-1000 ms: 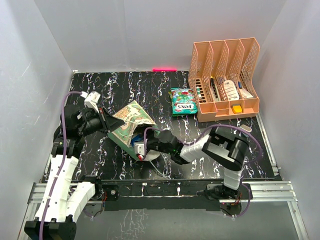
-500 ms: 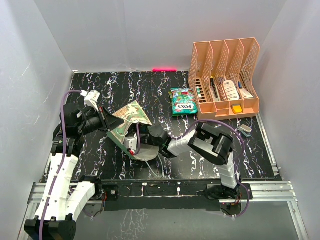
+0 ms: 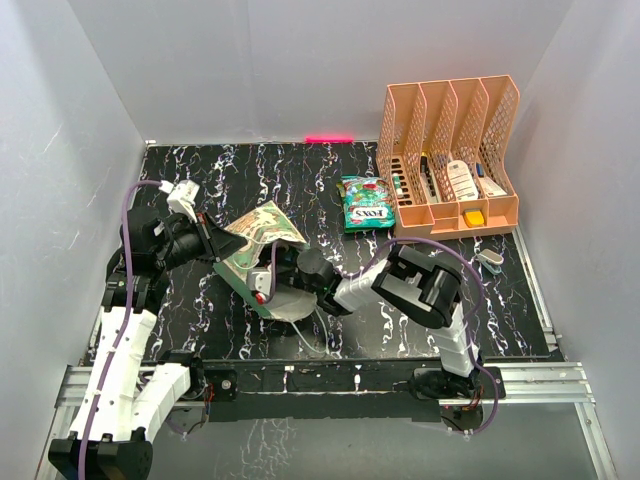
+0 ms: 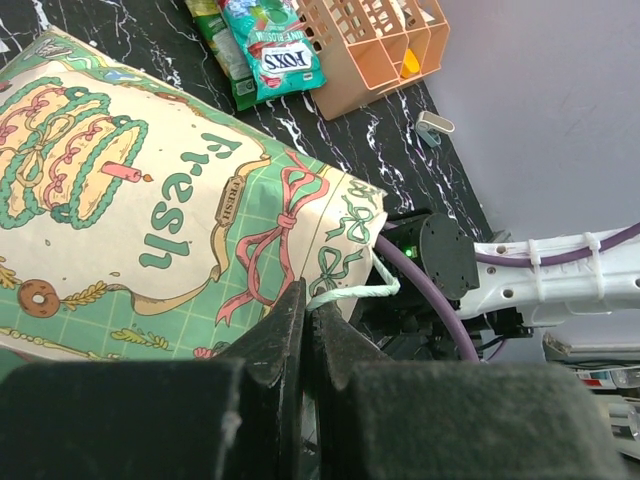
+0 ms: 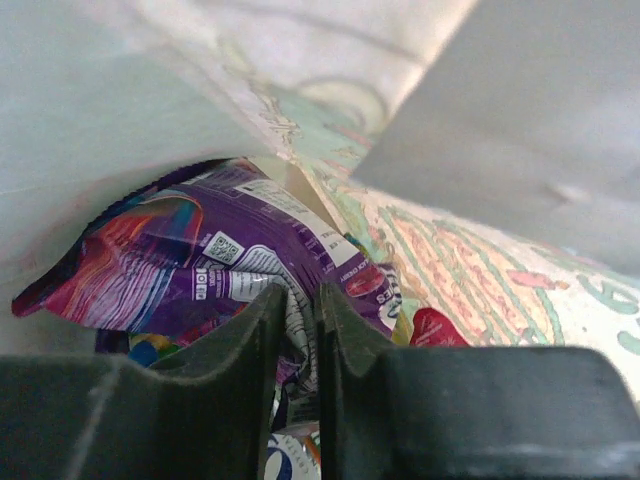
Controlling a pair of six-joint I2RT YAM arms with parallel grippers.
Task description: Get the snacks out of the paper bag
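Purple packet (image 5: 200,265) pinched; right arm (image 3: 415,285) inside paper bag (image 3: 258,240).

One paper bag (image 3: 258,250), one four-slot organizer (image 3: 401,115) and one grey object (image 3: 490,261) are sitting on the surface (image 3: 300,180); two green packets (image 4: 272,45) are lying outside the bag, one purple packet (image 5: 230,250) showing inside.

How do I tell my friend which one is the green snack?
Find the peach organizer at far right. Just left of it, flat on the black table, lies the green packet. Unlike the organizer's small items, it is glossy and printed FOX'S.
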